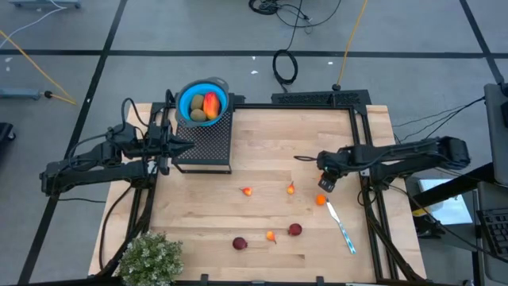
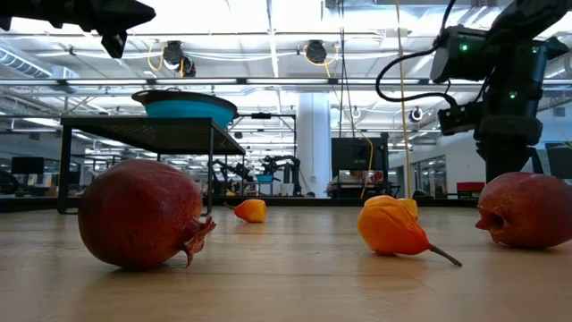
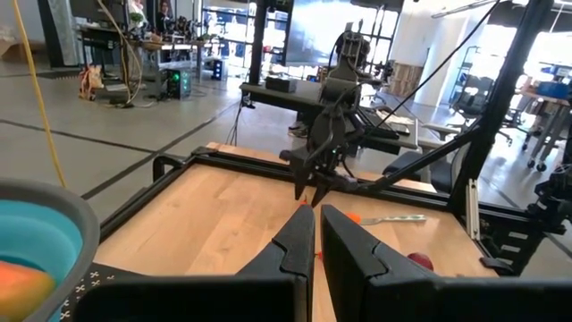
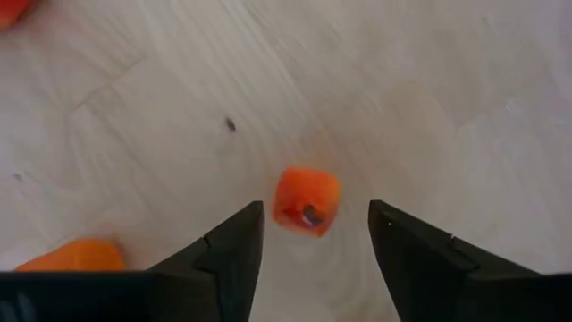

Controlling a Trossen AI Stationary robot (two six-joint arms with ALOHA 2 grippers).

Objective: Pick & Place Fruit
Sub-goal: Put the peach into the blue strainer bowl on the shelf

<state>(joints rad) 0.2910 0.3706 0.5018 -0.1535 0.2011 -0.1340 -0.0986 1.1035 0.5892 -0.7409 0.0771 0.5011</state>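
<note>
Seen from above, the right gripper [image 1: 325, 184] hung over the right side of the wooden table [image 1: 262, 151], just beside a small orange fruit piece [image 1: 321, 200], while the left gripper [image 1: 181, 146] waited beside a black mesh stand [image 1: 208, 143] carrying a blue bowl [image 1: 185, 98] that already held a red-orange fruit [image 1: 210, 104] and olive-brown ones. Two dark red balls [image 1: 240, 243] and other orange bits lay scattered on the table, near a white and blue utensil [image 1: 341, 228]. From table height, a dark red ball [image 2: 143, 213] filled the foreground and the right arm stood at the far right. The left wrist view showed its own fingers [image 3: 293, 246] pressed together, empty. The right wrist view showed spread fingers [image 4: 234, 240] straddling the orange piece [image 4: 306, 201] without touching it. The step in hand looked like the approach to pick this piece; next, it likely called for lowering, clenching on it, then carrying it to the bowl.
</note>
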